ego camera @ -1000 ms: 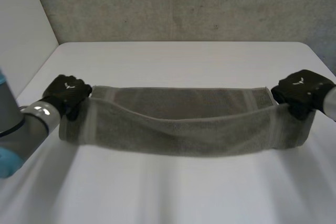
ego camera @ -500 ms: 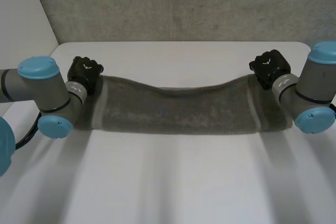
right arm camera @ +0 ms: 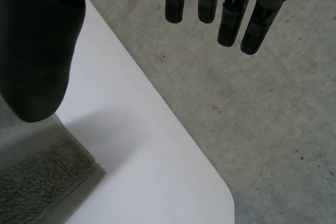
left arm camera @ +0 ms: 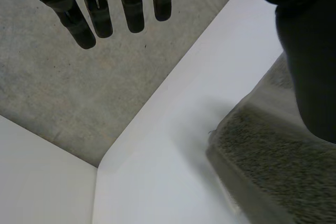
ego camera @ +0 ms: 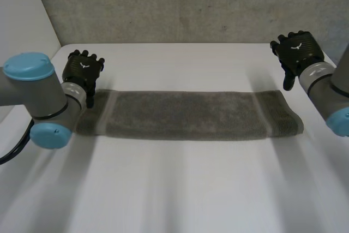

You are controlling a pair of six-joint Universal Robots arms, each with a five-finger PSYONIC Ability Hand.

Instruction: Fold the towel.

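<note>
As the towel (ego camera: 185,114) lies flat, left robot hand (ego camera: 83,70) and right robot hand (ego camera: 295,48) hover splayed.

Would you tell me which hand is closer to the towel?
The left hand: its thumb hangs right at the towel's corner, while the right hand is farther back, by the table's far edge.

The towel (ego camera: 188,114) lies flat on the table (ego camera: 180,189) as a long folded band, running left to right across the middle. The left hand (ego camera: 82,72) hangs just behind and above the towel's left end. The right hand (ego camera: 294,50) hangs behind the right end, farther back from the cloth and near the table's far right corner. A wall (ego camera: 180,4) stands behind the table, and a side wall (ego camera: 22,20) meets it at the far left corner
</note>
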